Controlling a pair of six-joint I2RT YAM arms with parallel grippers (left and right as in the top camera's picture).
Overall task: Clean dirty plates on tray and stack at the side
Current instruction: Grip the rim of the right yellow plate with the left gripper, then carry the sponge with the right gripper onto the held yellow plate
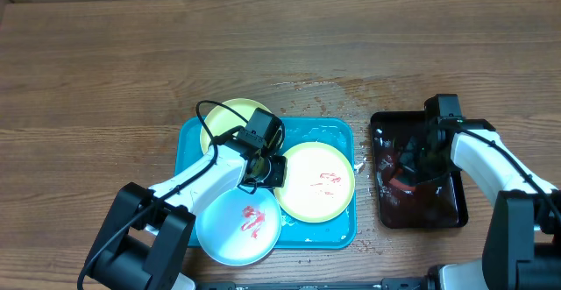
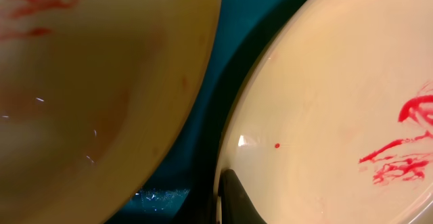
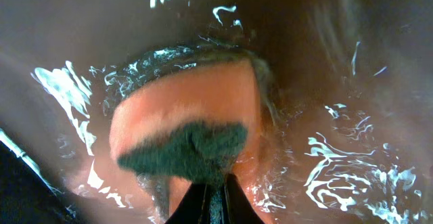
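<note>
While left hand (image 1: 268, 169) pinches rim of red-smeared yellow-green plate (image 1: 320, 185), right hand (image 3: 210, 193) pinches orange sponge (image 3: 183, 119)

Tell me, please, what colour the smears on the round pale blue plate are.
Red smears, clearest in the overhead view.

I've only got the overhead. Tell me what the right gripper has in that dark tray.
Observer: The right gripper is shut on an orange sponge with a dark green scouring face, sitting in water in the dark brown-black rectangular tray.
Operator: Now report the left wrist view.
Observer: One finger of the left gripper lies on the rim of the right-hand yellow-green round plastic plate; a grip isn't confirmed.
Operator: Give me that plate's dirt up close.
Observer: It carries red streaks near its centre, plus one tiny red dot closer to the finger.
</note>
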